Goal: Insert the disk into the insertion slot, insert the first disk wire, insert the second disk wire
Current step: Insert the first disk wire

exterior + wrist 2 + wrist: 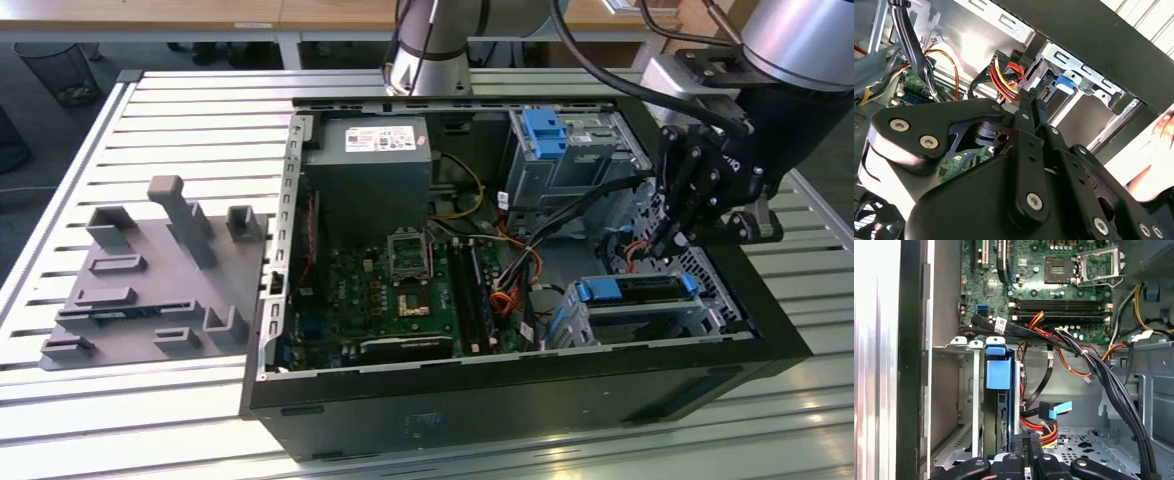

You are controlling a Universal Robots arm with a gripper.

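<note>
The disk (638,289), in its bright-blue carrier, sits inside the insertion slot (667,322), a low silver mesh cage in the case's near corner at the exterior view's right. In the first wrist view the disk (999,382) stands edge-on within the slot's silver wall (966,390). My gripper (663,240) hangs just above that corner, fingers close together. In the second wrist view the gripper (1030,96) pinches the black end of a red-and-yellow disk wire (1004,75) beside the blue carrier (1066,82). Another black disk wire plug with a blue tab (1053,411) lies loose by the disk.
A taller grey cage with a blue latch (547,135) stands at the case's back. Thick black cable bundles (1104,380) cross from the motherboard (400,290) toward the taller cage. A grey fixture block (147,280) rests on the slatted table at the exterior view's left.
</note>
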